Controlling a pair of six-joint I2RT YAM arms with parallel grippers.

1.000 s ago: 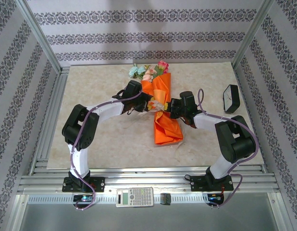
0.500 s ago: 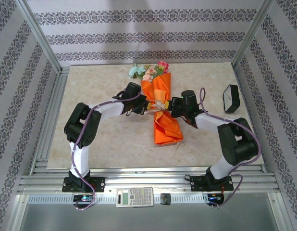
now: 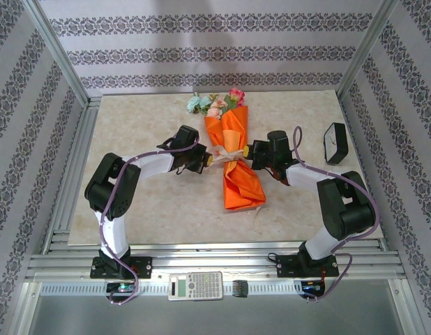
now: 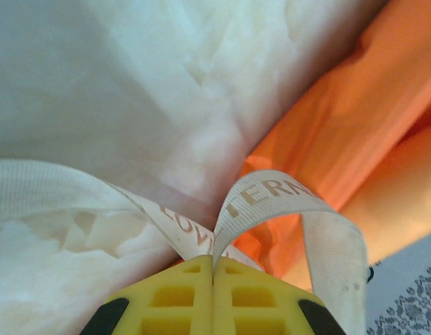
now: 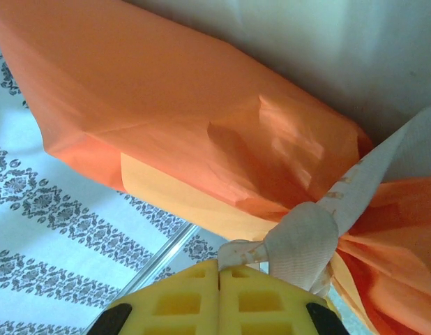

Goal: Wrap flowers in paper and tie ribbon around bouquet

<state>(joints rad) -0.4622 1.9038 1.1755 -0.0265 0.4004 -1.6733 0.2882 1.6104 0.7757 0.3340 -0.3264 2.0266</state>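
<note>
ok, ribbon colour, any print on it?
Cream ribbon with tan lettering, clearest in the left wrist view.

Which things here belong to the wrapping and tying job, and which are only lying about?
Job: flowers, orange paper, ribbon, left pincer, right pincer.
Lying about: calculator, black device, small black object.

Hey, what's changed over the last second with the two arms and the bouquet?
The left gripper shut its jaws on the ribbon and drew back to the left, away from the bouquet. The right gripper, jaws shut on the other ribbon end, eased slightly to the right. The ribbon looks pulled tighter across the bouquet's middle. The bouquet and the calculator stayed put.
</note>
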